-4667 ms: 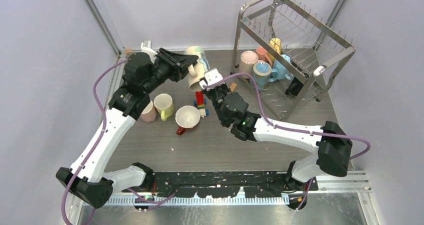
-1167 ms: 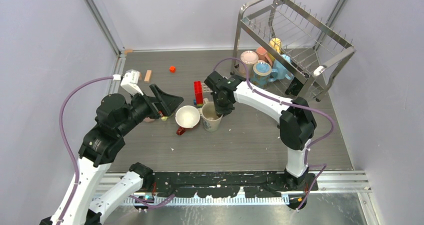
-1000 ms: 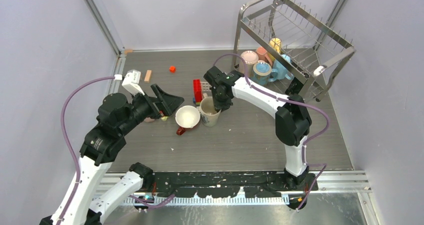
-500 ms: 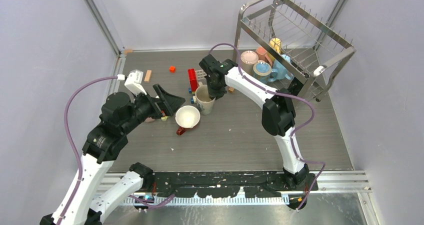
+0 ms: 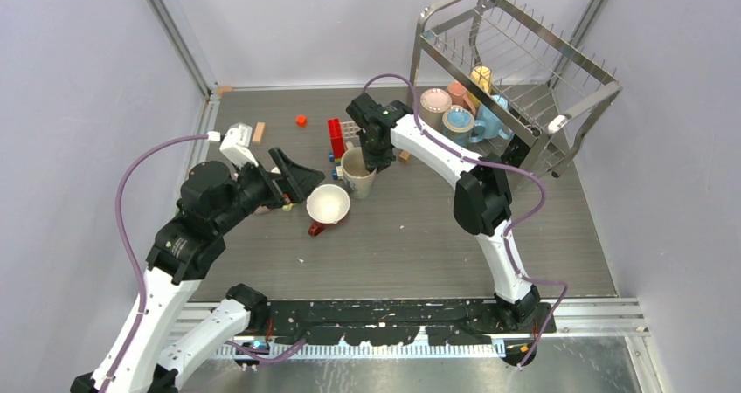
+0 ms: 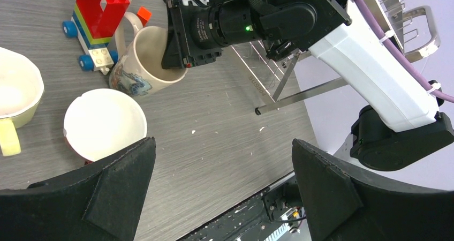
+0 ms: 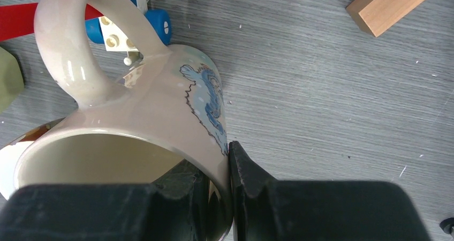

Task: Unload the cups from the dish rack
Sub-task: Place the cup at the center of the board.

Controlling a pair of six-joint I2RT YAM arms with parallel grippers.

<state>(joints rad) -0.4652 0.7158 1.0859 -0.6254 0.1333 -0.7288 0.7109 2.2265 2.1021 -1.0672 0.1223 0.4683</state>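
My right gripper (image 5: pixel 367 155) is shut on the rim of a beige cup with a blue picture (image 5: pixel 356 175). One finger is inside it and the other (image 7: pixel 243 171) presses on the outside of the wall. The cup (image 7: pixel 160 102) leans, handle up against the toy blocks. My left gripper (image 5: pixel 294 177) hangs open and empty over the table (image 6: pixel 222 144), beside a red cup with a white inside (image 5: pixel 328 205). A pale yellow cup (image 6: pixel 13 110) stands left of it. The dish rack (image 5: pixel 524 57) at the back right holds several cups (image 5: pixel 457 122) on its lower tier.
A red toy block tower on wheels (image 5: pixel 335 138) touches the held cup. A small red block (image 5: pixel 301 120) and a wooden block (image 5: pixel 259 132) lie at the back left. Another wooden block (image 7: pixel 393 5) lies near the rack. The table's front edge (image 6: pixel 257 198) is seen between my left fingers.
My right gripper has carried the beige cup toward the back and a little left, and the red toy tower has shifted the same way. The left arm has moved down and toward the front.
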